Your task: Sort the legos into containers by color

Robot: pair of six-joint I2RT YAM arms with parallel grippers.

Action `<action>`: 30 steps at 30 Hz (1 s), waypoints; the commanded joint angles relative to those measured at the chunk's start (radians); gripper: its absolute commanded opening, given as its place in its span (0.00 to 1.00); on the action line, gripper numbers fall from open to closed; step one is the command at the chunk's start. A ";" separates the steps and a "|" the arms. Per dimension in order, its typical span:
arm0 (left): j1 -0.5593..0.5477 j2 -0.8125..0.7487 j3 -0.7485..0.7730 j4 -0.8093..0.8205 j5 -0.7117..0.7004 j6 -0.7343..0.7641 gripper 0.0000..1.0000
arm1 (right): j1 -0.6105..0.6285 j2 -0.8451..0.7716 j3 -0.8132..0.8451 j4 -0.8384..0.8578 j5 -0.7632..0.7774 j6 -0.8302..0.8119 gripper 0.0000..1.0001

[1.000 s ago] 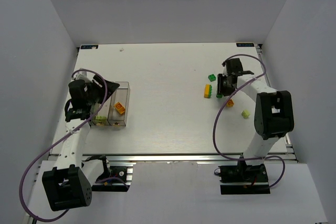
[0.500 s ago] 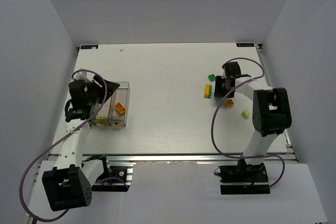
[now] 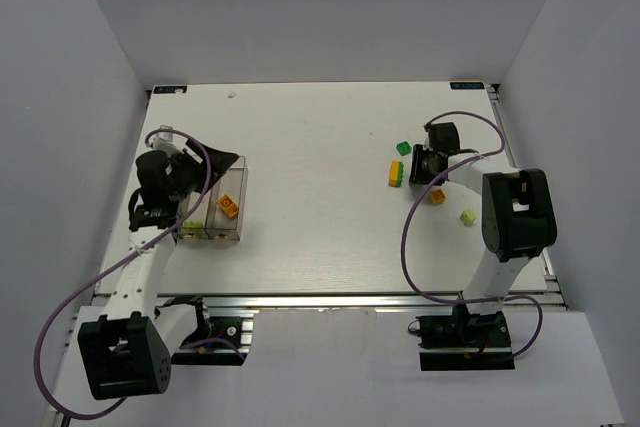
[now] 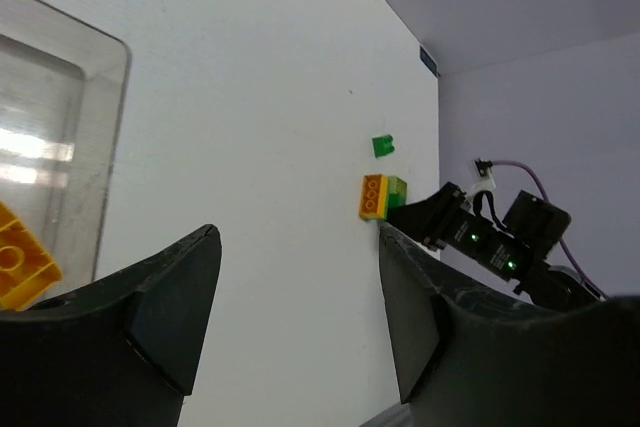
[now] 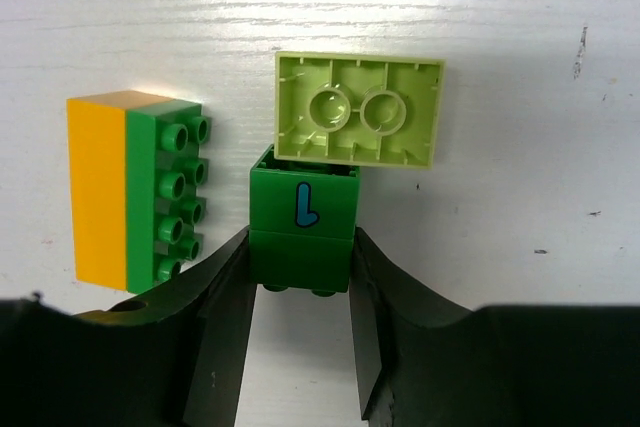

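The green brick (image 5: 303, 232) lies on the tabletop (image 3: 320, 207) in the right-hand cluster, clamped between the fingers of the right gripper (image 5: 300, 277). A pale brick (image 5: 358, 109), underside up, touches its far end. An orange-green pair (image 5: 135, 187) lies just beside one finger.

Lift straight up before any sideways travel, so that neither neighbour is dragged. Verify that the grip sits square on the flanks; a skewed hold is likely to twist the brick out.

The cluster lies near the right edge of the tabletop, with the side wall close by. Route leftward across the bare middle toward the containers (image 3: 243, 182). The left gripper (image 4: 297, 247), jaws apart and empty, hangs over them. Move it clear before delivery, or the arms may meet.
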 commanded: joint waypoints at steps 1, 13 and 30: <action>-0.063 0.013 -0.008 0.106 0.043 -0.032 0.74 | -0.002 -0.042 -0.034 0.013 -0.033 -0.029 0.10; -0.352 0.255 0.063 0.335 0.123 -0.112 0.78 | 0.002 -0.300 0.000 -0.134 -0.705 -0.605 0.00; -0.556 0.464 0.149 0.421 0.157 -0.153 0.81 | 0.252 -0.434 -0.086 -0.111 -0.862 -0.913 0.00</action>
